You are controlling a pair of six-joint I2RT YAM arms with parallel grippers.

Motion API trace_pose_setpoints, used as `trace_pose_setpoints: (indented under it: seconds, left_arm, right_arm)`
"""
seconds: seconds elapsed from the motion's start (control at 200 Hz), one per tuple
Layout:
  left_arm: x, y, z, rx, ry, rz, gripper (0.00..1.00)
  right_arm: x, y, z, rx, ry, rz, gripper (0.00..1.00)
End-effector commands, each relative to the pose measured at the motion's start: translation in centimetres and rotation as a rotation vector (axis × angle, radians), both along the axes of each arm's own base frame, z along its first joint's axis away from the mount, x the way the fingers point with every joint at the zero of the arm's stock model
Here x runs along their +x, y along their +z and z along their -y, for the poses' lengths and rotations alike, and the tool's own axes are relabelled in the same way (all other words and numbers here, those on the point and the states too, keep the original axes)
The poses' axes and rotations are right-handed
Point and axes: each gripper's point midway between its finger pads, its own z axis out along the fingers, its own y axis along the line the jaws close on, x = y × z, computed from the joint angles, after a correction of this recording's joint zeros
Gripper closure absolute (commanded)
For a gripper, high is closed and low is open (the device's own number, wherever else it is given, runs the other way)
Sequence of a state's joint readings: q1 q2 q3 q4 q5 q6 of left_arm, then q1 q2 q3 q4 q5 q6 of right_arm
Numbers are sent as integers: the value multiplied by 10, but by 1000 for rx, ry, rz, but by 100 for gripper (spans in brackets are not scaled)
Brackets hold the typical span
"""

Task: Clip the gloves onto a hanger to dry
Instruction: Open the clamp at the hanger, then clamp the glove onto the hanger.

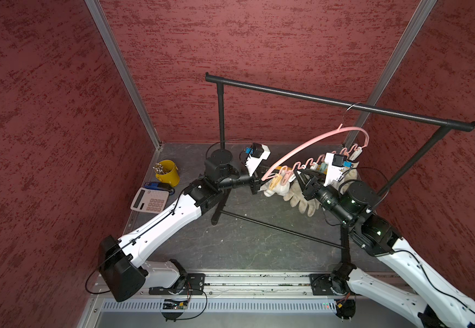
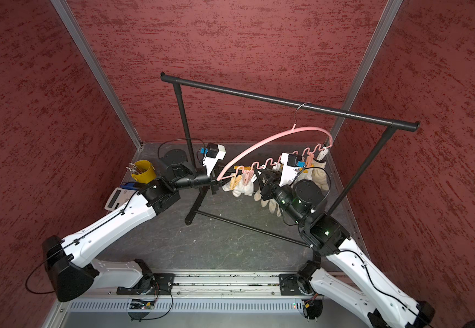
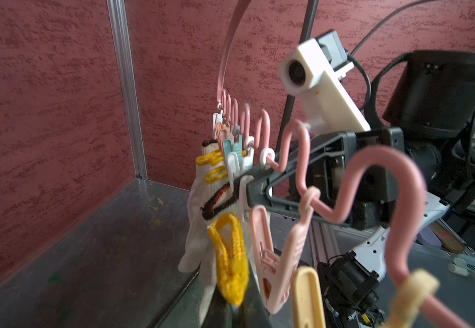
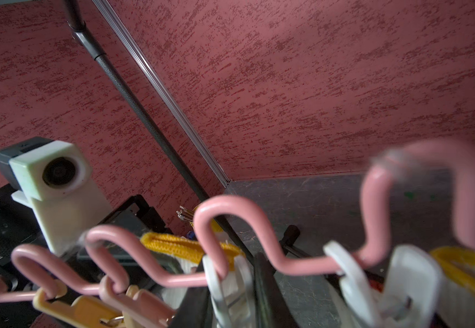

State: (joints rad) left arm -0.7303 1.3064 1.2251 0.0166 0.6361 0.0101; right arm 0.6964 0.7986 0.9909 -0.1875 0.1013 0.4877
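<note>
The hanger (image 1: 315,138) hangs by its metal hook from the black garment rack (image 1: 330,100). It tilts out of plumb, and the left gripper (image 1: 256,184) is closed on the yellow edge of a glove's cuff, apparently to steady it while the other arm works the pegs. Midway along the hanger's wavy bar, the right gripper (image 3: 246,190) has its jaws on either side of a white clothespin (image 4: 219,272) and pinches its handles, probably to spread the peg's mouth over a cuff. Whether that peg already bites a glove cannot be told. The gloves (image 1: 304,200) hang in a row beneath the wavy bar, from the left end to the far end. Their cuffs are uppermost at the pegs and their fingers droop, and yellow and dark red-black cuff edging shows just under the bar. Below the hanger lies a dark grey, scuffed tabletop (image 1: 244,247). Well apart from the hanger, beyond its left end, a yellow bucket (image 1: 168,173) of pencils and a calculator (image 1: 149,200) sit near the wall. Mottled red walls (image 1: 46,142) stand around the hanger on three sides, with aluminium posts (image 1: 122,71) at the corners.
</note>
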Motion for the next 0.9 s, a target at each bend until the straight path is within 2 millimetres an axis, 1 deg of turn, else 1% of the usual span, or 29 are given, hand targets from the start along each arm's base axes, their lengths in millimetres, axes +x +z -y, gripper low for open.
trace_pose_setpoints:
  seconds: [0.0,0.04,0.09,0.145,0.24,0.291,0.381,0.636,0.756,0.897]
  left_arm:
    - [-27,-17,-5,51,-110,-36,100]
    - [-32,-23,-5,62,-136,-53,100]
    - [-37,-26,-6,65,-153,-57,100]
    - [-39,-25,-5,59,-160,-54,100]
    - [-36,-21,-2,49,-162,-42,100]
    - [-35,-19,2,49,-169,-42,100]
    - [-31,-18,9,50,-173,-37,100]
    - [-8,-22,18,38,-101,-19,100]
    - [-5,-19,23,17,-106,-26,100]
    - [-7,-15,28,7,-132,-19,100]
  right_arm:
    - [-1,19,9,-12,-31,46,85]
    - [-1,21,10,-17,-31,52,86]
    - [-2,23,9,-25,-27,55,88]
    - [-2,24,9,-31,-23,55,89]
    - [-4,24,7,-35,-8,53,93]
    - [-5,24,7,-36,-2,53,97]
    - [-6,24,6,-33,8,50,100]
    - [-14,22,3,-29,49,39,100]
    - [-17,20,-1,-35,75,30,100]
    - [-17,14,-1,-43,77,20,100]
